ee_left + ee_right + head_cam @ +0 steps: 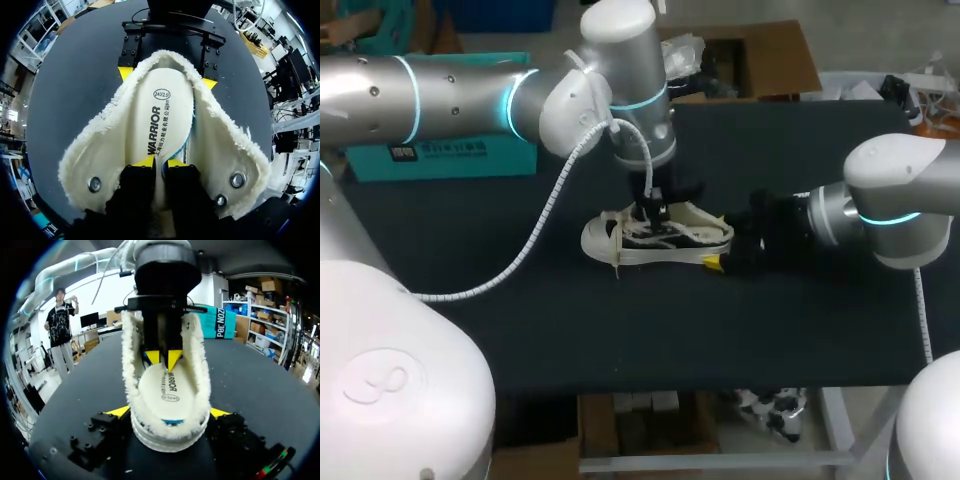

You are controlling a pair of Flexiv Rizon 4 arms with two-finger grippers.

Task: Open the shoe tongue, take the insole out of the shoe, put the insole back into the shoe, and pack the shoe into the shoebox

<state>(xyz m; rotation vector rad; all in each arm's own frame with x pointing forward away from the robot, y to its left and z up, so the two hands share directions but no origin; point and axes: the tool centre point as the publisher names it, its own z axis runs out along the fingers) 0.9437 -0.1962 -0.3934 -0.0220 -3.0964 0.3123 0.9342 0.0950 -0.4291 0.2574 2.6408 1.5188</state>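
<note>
**Shoe braced at the heel, insole taken from above**

A white low-top shoe with a fleecy cream lining (682, 250) lies near the middle of the black counter (800, 330). Its toe points toward the robot's left and its heel toward the right. White laces hang loose over its opening.

The left arm comes down from above, and the left tool (160, 162) stands inside the shoe's mouth. Its yellow tips are drawn narrow, almost together, against the pale cream foam insole with dark print (159, 107). A thin strip of light material runs up between the two fingers, so the tool appears to pinch the insole, though the fingers hide the contact itself. The rest of the insole lies along the shoe's bed toward the heel. One long edge is raised enough to show a blue rim.

The right arm reaches in low across the counter. The right tool (169, 412) is spread wide around the heel, with one yellow tip pressed to each side of the sole, gripping the shoe from both sides. From that wrist, the heel sits directly between the fingers and the fleece collar rises ahead of them. The left tool points down into the shoe further along.

Two round metal studs (94, 184) sit on the fleece flaps either side of the left tool.
</note>
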